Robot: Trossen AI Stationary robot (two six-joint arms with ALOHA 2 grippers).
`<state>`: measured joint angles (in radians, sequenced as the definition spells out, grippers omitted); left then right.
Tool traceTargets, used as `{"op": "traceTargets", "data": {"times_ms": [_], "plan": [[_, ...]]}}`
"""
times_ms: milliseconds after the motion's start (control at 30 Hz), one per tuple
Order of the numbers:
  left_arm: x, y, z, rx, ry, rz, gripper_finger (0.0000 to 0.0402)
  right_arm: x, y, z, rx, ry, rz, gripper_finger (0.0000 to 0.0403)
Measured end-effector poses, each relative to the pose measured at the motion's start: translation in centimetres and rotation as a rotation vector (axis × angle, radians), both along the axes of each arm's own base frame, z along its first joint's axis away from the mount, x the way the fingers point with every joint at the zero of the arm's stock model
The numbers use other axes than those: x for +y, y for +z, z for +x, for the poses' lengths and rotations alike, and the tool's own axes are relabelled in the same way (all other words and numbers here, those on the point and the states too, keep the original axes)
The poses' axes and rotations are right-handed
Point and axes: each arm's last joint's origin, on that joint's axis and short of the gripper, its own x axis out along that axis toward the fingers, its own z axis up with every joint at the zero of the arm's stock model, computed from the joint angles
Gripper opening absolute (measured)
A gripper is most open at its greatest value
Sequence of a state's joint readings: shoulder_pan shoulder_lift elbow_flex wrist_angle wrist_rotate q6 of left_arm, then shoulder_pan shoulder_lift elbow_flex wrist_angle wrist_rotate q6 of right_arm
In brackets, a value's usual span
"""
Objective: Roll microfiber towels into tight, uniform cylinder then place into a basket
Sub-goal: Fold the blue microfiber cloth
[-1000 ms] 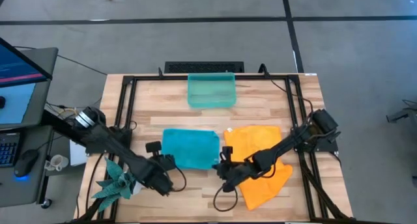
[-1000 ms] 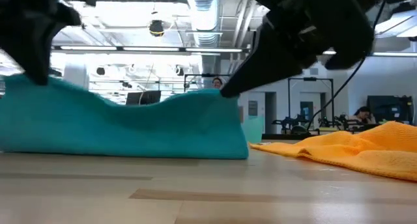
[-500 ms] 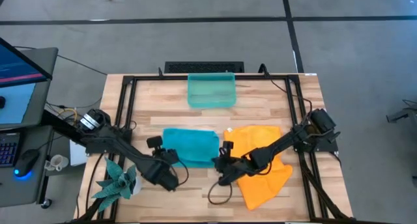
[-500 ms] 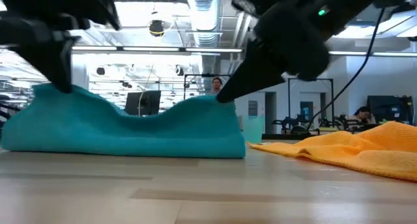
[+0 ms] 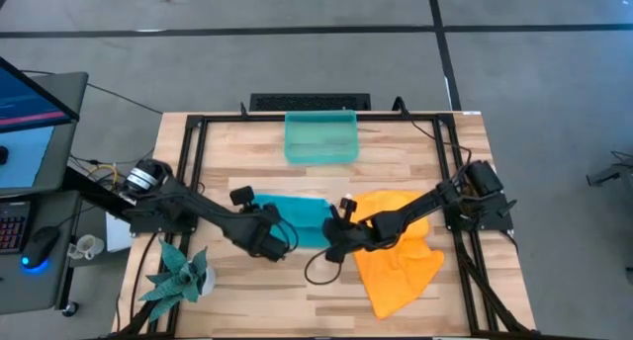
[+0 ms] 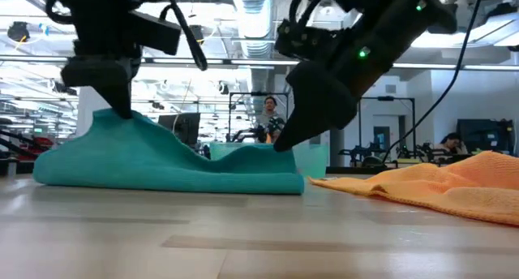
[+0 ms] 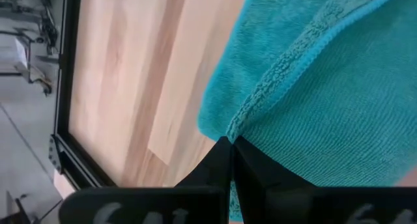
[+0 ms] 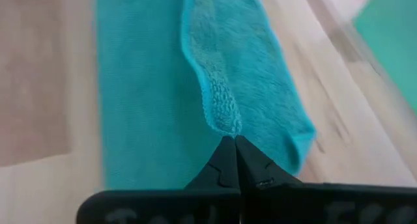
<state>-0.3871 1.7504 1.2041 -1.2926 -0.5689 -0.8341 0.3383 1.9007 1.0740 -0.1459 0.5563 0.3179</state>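
Note:
The teal-blue towel (image 5: pixel 302 216) lies on the table's middle, its near part raised into two peaks (image 6: pixel 162 157). My left gripper (image 5: pixel 275 233) is shut on its near left edge and my right gripper (image 5: pixel 329 239) is shut on its near right edge. The orange towel (image 5: pixel 401 251) lies crumpled flat to the right; it also shows in the low view (image 6: pixel 430 186). The teal-green basket (image 5: pixel 320 137) stands on the table at the far middle. My left gripper pinches the teal towel's hemmed edge (image 7: pixel 242 123) between its two fingertips, slanting down from the left. That edge is lifted into a peak (image 6: pixel 113 121), and the cloth below slopes down to the table. My right gripper pinches the teal towel's hemmed edge (image 8: pixel 225 123) between its two fingertips, slanting down from the right. That corner is held just above the layer below (image 6: pixel 272 149), and the cloth between the two grippers sags slack.
A teal spiky plant figure (image 5: pixel 178 281) stands at the near left corner. Black frame rails (image 5: pixel 193 162) run along the table's left, right and far sides. Bare wood lies near the front edge (image 5: pixel 297 300). A person shows in the room beyond (image 6: pixel 269 117).
Both grippers have gone toward the table's far edge with the teal towel's near edge. The near part of the towel has folded over the far part, which has stayed put. The towel now covers less of the table.

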Motion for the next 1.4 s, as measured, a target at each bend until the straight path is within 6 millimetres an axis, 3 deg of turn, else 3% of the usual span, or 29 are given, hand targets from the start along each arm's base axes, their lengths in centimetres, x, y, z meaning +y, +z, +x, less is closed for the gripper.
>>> {"op": "traceTargets", "data": {"times_ms": [233,667,1133,1400], "plan": [[1.4,0.0,0.4,0.026,0.026,-0.015,0.0,-1.3,-0.1,0.2,0.004,-0.064,-0.002,0.0],[1.4,-0.1,0.5,0.033,0.034,-0.059,0.0004,-1.7,-0.3,0.2,0.013,-0.092,0.016,0.0],[1.4,-0.1,0.4,0.055,0.034,-0.076,0.0117,-2.7,-0.3,0.5,0.016,-0.11,0.03,0.0],[0.3,-0.2,0.4,0.043,-0.002,-0.117,0.013,-3.3,-0.3,0.6,0.023,-0.115,0.052,0.0027]]}}
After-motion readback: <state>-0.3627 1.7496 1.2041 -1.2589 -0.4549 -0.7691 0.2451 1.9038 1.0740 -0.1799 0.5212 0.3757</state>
